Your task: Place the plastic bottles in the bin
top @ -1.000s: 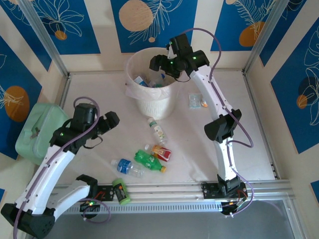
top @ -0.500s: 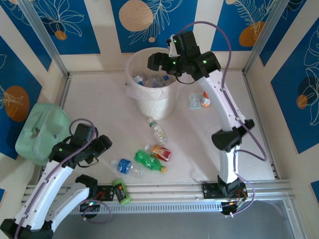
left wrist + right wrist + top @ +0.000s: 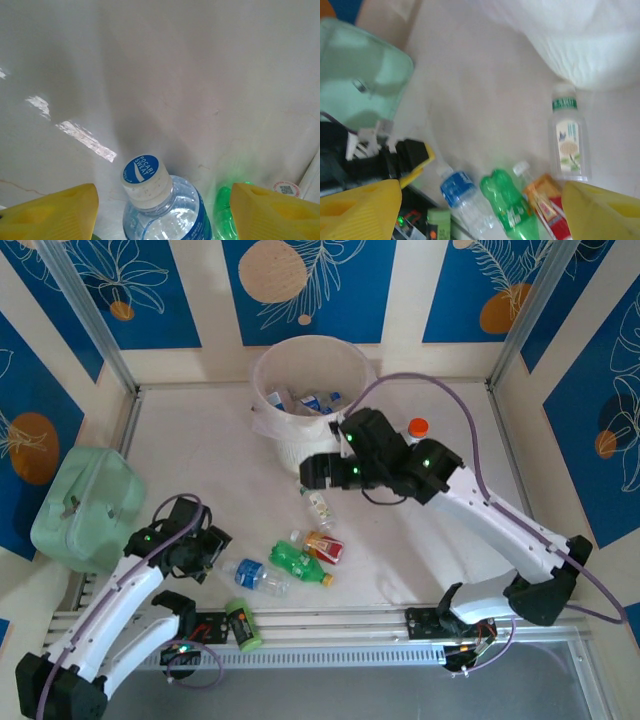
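The left hand (image 3: pixel 162 202) is partly open. Its two yellow fingers (image 3: pixel 55 212) stand on either side of the blue-capped bottle (image 3: pixel 150 192) without touching it. That bottle lies on the table (image 3: pixel 200 75) with its cap pointing toward the wrist, and the green bottle (image 3: pixel 225 210) lies just beside it. The right hand (image 3: pixel 318 472) is spread and holds nothing. It hangs above the table just in front of the bin (image 3: pixel 290 445), near the cap end of the clear green-capped bottle (image 3: pixel 318 506).

Four plastic bottles lie loose on the table. The clear one is nearest the bin. Nearer the arms is a cluster of three: the red-labelled bottle (image 3: pixel 325 546), the green one beside it, and the blue-capped one next to the green. More bottles sit inside the bin, several with blue labels, though their exact number cannot be told.

One orange-capped bottle (image 3: pixel 418 428) shows just past the right arm, to the right of the bin. One pale green container (image 3: pixel 75 505) sits at the left edge. One short green-and-black cylinder (image 3: pixel 240 625) lies at the near edge.
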You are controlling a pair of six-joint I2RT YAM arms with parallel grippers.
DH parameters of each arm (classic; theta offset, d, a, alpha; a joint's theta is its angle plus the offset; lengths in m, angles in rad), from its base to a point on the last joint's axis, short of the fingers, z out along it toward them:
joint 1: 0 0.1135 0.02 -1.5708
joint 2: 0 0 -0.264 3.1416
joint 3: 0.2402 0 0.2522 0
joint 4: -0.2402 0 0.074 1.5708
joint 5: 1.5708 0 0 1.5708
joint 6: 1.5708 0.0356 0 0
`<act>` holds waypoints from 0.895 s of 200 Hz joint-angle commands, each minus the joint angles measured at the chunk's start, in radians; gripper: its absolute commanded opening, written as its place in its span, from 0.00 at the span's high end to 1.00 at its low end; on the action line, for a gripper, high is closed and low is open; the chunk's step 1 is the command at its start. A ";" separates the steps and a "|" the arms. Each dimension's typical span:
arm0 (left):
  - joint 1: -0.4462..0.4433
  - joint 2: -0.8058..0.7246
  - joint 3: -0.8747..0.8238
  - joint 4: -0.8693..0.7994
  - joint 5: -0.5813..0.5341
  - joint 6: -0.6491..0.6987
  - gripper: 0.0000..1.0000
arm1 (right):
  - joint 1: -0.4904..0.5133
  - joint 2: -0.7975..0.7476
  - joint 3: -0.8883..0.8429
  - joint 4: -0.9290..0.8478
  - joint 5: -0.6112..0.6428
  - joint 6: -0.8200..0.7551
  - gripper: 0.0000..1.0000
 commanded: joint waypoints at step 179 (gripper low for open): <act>-0.085 0.233 -0.064 0.180 0.045 -0.193 0.39 | -0.100 -0.049 -0.153 0.070 -0.059 0.050 0.16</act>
